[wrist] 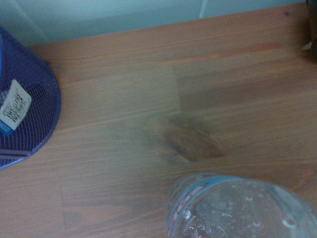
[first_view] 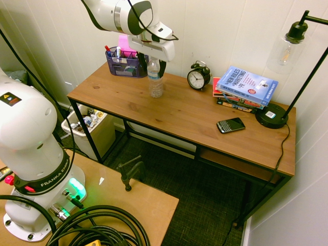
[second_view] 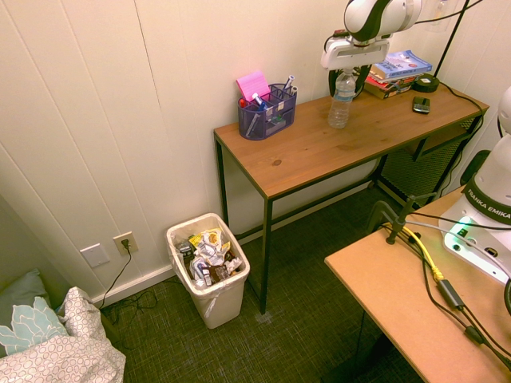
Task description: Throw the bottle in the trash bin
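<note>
My pincer point(first_view: 154, 65) is hanging over the worktop point(first_view: 174, 115) with its dark fingers point(first_view: 162, 67) reaching down on either side of the bottle point(first_view: 155, 79), around the neck and cap; I cannot tell whether they are pressing on it or are only spread around it. The bottle is standing upright on the wood, its base resting on the worktop (in the second exterior view its clear ribbed body point(second_view: 341, 100) is showing below my pincer point(second_view: 349, 78)). In the wrist view the bottle point(wrist: 237, 208) is showing close up and blurred, with bare wood grain beyond it.

In the first exterior view, the purple mesh organizer point(first_view: 124, 64) is sitting near the bottle at about ten o'clock, holding pens and a pink note pad. At about three o'clock from the bottle the alarm clock point(first_view: 198, 77) is standing by the wall, then the stack of books point(first_view: 243, 89). The phone point(first_view: 230, 125) is lying flat at about four o'clock, and the lamp base point(first_view: 271, 115) is sitting beyond it.

The trash bin point(second_view: 233, 297) is standing on the floor by the wall, off the organizer end of the worktop, well apart from the bottle, with crumpled rubbish filling it.
</note>
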Controlling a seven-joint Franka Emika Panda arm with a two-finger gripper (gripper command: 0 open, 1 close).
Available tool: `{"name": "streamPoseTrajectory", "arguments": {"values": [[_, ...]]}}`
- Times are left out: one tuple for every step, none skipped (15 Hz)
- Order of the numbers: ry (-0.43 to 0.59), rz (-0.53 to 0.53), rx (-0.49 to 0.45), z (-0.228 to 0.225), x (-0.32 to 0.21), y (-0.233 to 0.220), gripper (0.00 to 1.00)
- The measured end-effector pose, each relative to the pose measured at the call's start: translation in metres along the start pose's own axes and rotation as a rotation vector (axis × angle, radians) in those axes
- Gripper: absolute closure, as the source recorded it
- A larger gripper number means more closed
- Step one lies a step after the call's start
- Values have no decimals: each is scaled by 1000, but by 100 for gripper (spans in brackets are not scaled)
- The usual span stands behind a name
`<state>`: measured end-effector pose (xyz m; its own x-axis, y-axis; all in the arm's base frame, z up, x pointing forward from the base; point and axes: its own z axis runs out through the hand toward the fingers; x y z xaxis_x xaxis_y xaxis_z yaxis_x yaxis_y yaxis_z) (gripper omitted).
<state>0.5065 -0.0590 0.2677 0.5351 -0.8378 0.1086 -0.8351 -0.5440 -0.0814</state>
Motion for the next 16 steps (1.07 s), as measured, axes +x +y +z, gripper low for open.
{"name": "streamPoseTrajectory", "arguments": {"values": [[-4,3,-6,4,2,2,100],[-4,7,-9,5,4,5,100],[-2,9,-9,5,5,6,100],[1,9,-7,5,6,6,100],[3,7,-3,4,6,5,100],[5,3,0,3,7,3,100],[9,-1,4,1,7,0,100],[11,-5,7,0,8,-1,100],[11,-7,7,0,8,-1,100],[11,-10,7,0,7,-2,100],[10,-14,7,0,7,-1,100],[8,-16,10,-1,8,-1,100],[5,-18,18,-4,8,-1,100],[3,-21,30,-10,9,0,100],[3,-25,43,-19,8,1,100],[2,-31,55,-30,6,4,100]]}}
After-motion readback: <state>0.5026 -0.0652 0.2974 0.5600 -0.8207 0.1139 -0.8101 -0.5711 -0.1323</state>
